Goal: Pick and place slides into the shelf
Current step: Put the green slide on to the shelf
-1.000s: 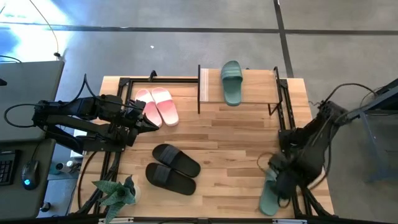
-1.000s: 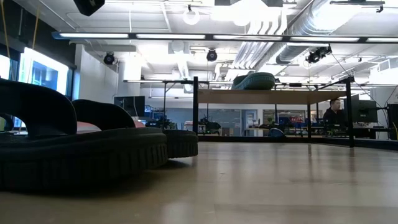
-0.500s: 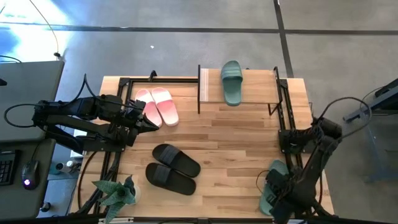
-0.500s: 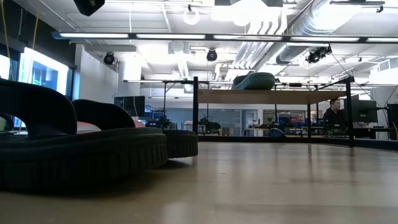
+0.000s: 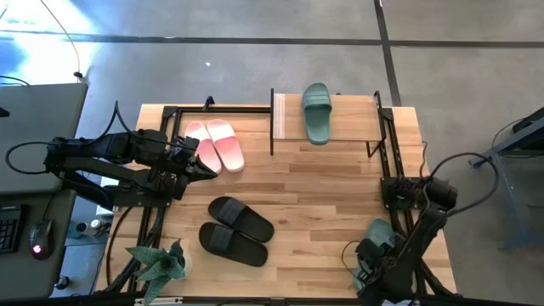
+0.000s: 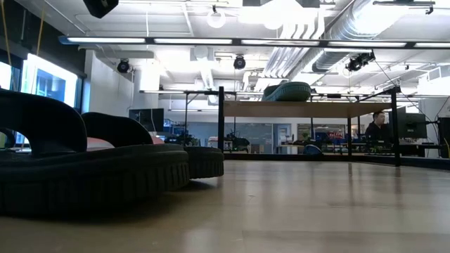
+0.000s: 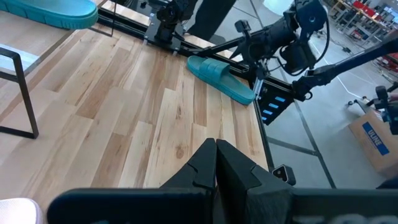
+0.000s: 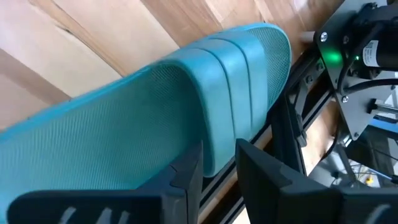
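Right gripper (image 8: 217, 165) part open and empty above a sage green slide (image 5: 374, 242) at the table's near right corner, its mate (image 5: 316, 112) atop the shelf (image 5: 357, 110); left gripper (image 7: 216, 163) fully closed, empty, beside the pink slides (image 5: 217, 144).

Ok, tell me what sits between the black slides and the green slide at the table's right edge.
Nothing: the high view shows only bare tabletop between the black slides and that green slide, which the right gripper hovers over.
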`<state>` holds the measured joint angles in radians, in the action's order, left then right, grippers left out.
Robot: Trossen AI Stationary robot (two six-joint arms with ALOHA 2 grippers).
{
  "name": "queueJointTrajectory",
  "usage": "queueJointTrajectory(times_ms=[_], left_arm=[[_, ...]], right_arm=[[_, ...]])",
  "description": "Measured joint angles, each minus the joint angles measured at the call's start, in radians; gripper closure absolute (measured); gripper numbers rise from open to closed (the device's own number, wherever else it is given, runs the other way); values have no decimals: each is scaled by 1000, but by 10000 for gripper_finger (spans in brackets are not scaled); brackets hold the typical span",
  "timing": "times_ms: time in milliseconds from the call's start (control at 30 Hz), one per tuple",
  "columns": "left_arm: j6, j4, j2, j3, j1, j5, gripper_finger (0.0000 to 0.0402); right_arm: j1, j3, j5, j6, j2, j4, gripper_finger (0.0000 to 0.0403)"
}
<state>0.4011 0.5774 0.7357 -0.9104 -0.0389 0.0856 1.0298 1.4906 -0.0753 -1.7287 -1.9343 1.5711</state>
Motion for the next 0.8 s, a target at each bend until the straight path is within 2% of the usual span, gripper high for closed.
queueJointTrajectory(times_ms=[133,467,667,800], left_arm=[[0,0,0,0,0,0,401],[0,0,0,0,0,0,401],[0,0,0,0,0,0,401],[0,0,0,0,0,0,401]], right_arm=[[0,0,16,1,-14,-2,310],[30,0,43,-35,-14,0,242],[52,0,33,-39,-53,0,233],[50,0,14,15,-97,-1,233]])
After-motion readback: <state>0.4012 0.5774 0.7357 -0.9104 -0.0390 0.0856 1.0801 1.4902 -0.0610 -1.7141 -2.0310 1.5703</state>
